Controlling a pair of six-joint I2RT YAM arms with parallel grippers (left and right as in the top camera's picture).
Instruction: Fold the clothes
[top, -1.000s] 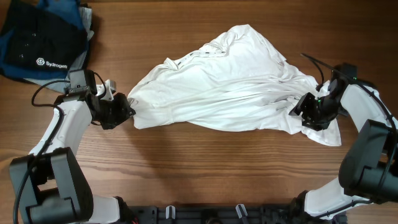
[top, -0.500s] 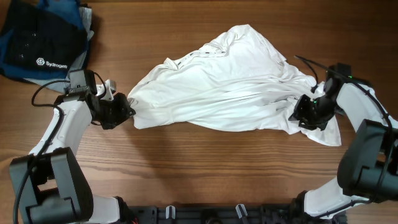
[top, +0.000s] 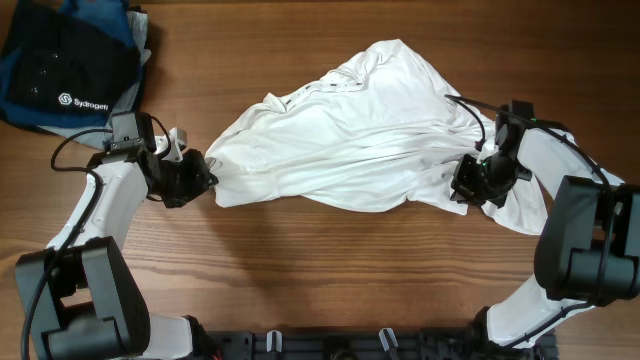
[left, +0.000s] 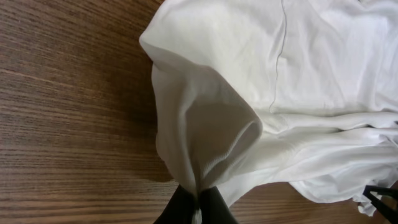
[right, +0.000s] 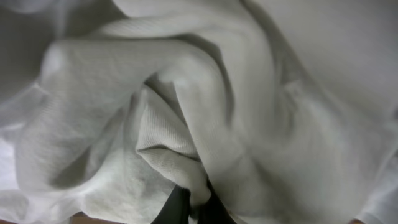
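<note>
The right gripper (top: 464, 186) has travelled inward from the garment's far edge, sliding over the cloth towards the middle of the table, and its jaws, which stood apart a second ago, are now clenched on a bunched ridge of fabric. The left gripper (left: 198, 209) has not shifted: it stays pinched on a ribbed hem fold at the opposite end.

The large white shirt-like garment of thin, wrinkly cloth (top: 345, 135) lies in a crumpled, roughly triangular heap across the middle of the brown wood-grain table (top: 300, 285), stretched between the two arms. It sits well apart from the dark blue-black folded stack with a white logo (top: 60, 70) in the far left corner.

The cloth looks soft, light and limp, a fine knit. It falls into long diagonal creases, with a thicker ribbed edge where each gripper bites. The right wrist view shows several layers rolled together in that pinch.

From here, the main risk seems to be the right grasp: holding a rolled-up bundle rather than one clean edge, a lift would likely drag hidden layers along and leave the shirt twisted instead of spread. Both pinches are narrow, so a sharp pull apart could also let the smooth fabric slip free.
</note>
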